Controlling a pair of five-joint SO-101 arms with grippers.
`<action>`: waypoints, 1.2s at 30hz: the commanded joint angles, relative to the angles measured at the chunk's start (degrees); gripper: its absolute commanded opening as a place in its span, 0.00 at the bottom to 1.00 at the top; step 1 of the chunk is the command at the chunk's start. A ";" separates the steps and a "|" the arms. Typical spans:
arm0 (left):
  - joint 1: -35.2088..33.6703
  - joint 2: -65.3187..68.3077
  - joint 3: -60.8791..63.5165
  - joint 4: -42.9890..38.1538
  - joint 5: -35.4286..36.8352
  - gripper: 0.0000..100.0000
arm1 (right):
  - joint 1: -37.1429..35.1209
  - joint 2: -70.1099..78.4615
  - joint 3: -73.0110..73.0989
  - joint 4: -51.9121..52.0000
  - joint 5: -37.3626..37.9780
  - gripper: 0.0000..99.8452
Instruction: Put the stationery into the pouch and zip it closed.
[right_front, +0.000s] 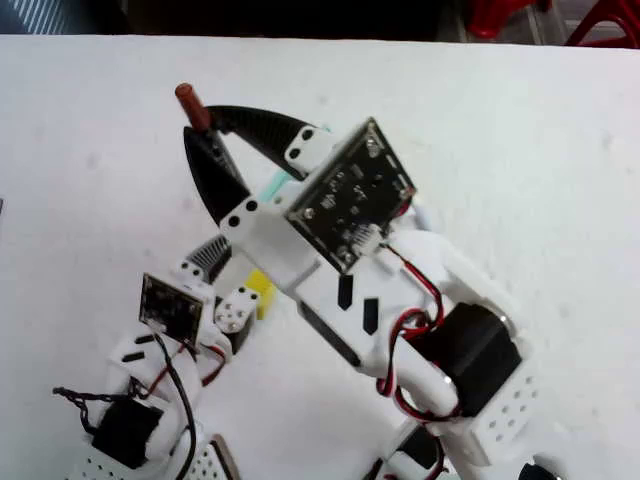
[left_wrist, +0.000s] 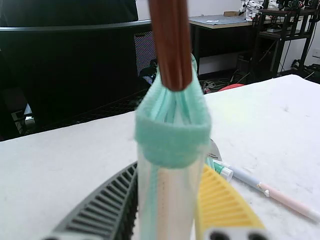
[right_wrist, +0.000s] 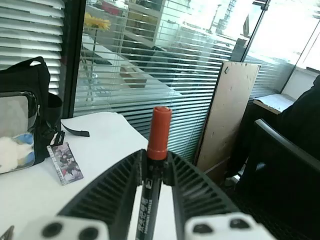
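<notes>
My right gripper (right_front: 196, 125), with black fingers, is shut on a black marker with a red cap (right_front: 186, 98); the cap sticks out past the fingertips (right_wrist: 159, 131). My left gripper (right_front: 238, 270) has one grey and one yellow finger. It is shut on a clear pouch with a teal rim (left_wrist: 172, 134), held upright with its mouth away from the camera. In the left wrist view the marker's cap shows in front of the pouch. In the high view the pouch lies mostly hidden under the right arm, apart from a teal strip (right_front: 272, 186). A pale pen (left_wrist: 260, 188) lies on the table beside the pouch.
The white table (right_front: 520, 120) has open room to the right and left of the arms. Its far edge runs along the top of the high view. The right arm's body hangs over the table's middle, above the left gripper.
</notes>
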 joint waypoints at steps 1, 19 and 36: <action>0.40 0.57 -0.18 0.00 -0.18 0.16 | 1.98 -0.40 3.52 -1.54 -0.88 0.02; 0.40 0.57 -0.18 0.00 -0.26 0.16 | 4.70 -13.14 21.63 -4.44 -0.88 0.09; 0.40 0.57 -0.18 0.00 -0.26 0.16 | 18.68 -13.14 20.40 -0.84 -0.88 0.24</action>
